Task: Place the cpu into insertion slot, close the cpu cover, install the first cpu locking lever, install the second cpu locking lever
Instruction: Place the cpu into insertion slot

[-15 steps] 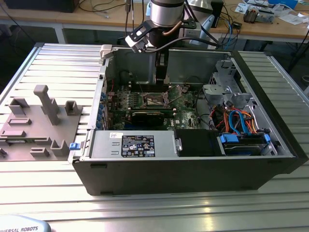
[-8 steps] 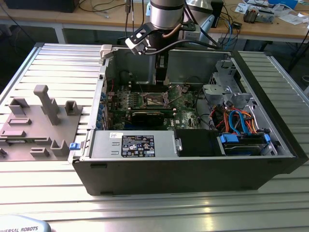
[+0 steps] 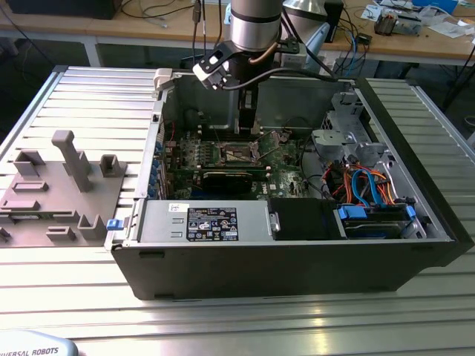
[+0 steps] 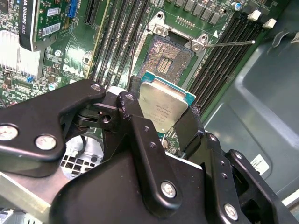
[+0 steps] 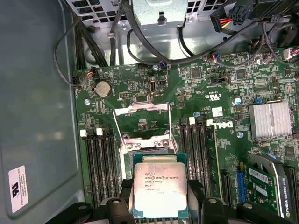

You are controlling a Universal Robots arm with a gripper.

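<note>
Inside an open black metal computer case [image 3: 297,259], the black gripper [image 4: 163,114] pinches the cpu [image 5: 160,189], a small flat square silvery-topped chip, by opposite edges between its fingers [image 4: 130,101]. Just beyond the fingertips lies the dark square insertion slot [image 4: 169,55], apparently untouched. The thin silvery cpu cover [image 5: 142,108] stands raised past it.

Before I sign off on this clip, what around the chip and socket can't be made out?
- Underside of the silvery-grey square cpu chip: turned away in both wrist views; the black pincer is shut on its edges.
- Dark square insertion slot: in the first wrist view the chip covers most of it.
- Gap between chip and slot: neither wrist view is side-on, and it is too small to judge in the exterior view.
</note>
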